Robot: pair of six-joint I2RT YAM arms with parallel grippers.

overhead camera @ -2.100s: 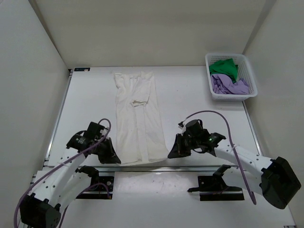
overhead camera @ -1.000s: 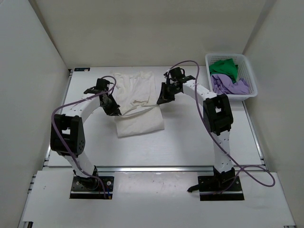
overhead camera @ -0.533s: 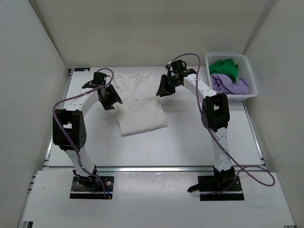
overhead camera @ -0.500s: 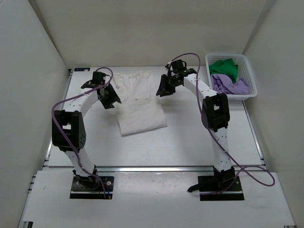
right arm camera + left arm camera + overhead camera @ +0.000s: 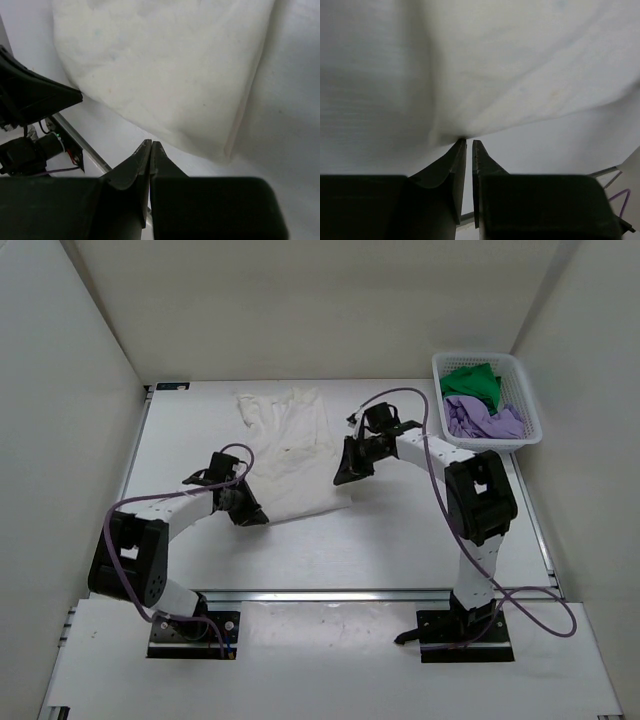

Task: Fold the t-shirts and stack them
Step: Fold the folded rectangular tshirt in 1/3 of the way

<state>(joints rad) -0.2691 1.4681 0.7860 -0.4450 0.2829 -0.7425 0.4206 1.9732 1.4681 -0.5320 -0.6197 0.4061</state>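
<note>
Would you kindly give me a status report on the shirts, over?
Left claw slightly open, empty, at cream-white t-shirt's corner. Right claw shut, empty, beside its edge. Green t-shirt and lavender t-shirt in basket. No obstruction.

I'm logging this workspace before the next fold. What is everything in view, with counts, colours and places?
cream-white t-shirt: one, cream-white, lying on the table, middle toward the back
green t-shirt: one, bright green, bunched in the basket's far half
lavender t-shirt: one, lavender, bunched in the basket's near half
basket: one, white plastic lattice, table's far right corner
table: one, white
arms: two, white and black with purple cables, reaching in from the near edge
left claw: one, black, slightly open, empty, at the cream-white t-shirt's near left corner
right claw: one, black, shut, empty, beside that shirt's near right edge
</note>
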